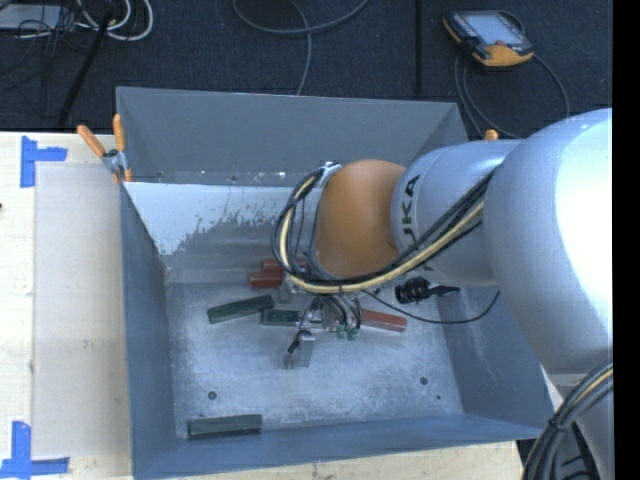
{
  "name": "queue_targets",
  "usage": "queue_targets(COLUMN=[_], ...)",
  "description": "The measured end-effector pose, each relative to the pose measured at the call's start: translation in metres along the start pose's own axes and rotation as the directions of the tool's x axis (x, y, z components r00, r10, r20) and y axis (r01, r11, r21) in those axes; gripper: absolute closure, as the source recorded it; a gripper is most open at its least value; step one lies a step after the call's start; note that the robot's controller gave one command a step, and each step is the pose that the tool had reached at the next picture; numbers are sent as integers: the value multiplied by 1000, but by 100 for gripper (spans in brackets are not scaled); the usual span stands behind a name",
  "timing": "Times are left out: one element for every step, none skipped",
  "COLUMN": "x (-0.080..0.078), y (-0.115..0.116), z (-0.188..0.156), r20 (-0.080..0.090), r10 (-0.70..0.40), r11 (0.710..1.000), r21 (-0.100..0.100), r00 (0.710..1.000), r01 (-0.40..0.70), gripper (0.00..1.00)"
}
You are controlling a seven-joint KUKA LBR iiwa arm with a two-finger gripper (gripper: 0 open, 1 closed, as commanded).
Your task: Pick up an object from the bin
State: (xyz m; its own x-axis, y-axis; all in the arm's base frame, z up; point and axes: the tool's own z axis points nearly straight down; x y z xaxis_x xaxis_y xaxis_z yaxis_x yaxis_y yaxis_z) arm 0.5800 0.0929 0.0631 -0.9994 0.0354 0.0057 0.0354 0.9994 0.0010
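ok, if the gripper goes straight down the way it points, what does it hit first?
Probably bare bin floor: the gripper points down just beside the short dark green bar; depth is unclear, so it may clip that.

From my end this reads as a robotics lab: a big silver industrial arm (545,238) (lettering on its casing, wiring looped round its wrist) leans into a grey metal bin (290,133), loose cables (130,13) snake over dark carpet (380,63), and a handheld control pendant (488,36) lies on it.
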Motion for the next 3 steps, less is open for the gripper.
queue_targets(x=[-4, -4, -22], y=[17, 17, 14], z=[-7, -7, -162], r20=[6, 6, 10], r10=[-80, -79, -63], r11=[997, 997, 998], r21=[0, 0, 0], r00=[997, 997, 998], r01=[80, 79, 63], gripper=[100, 100, 100])
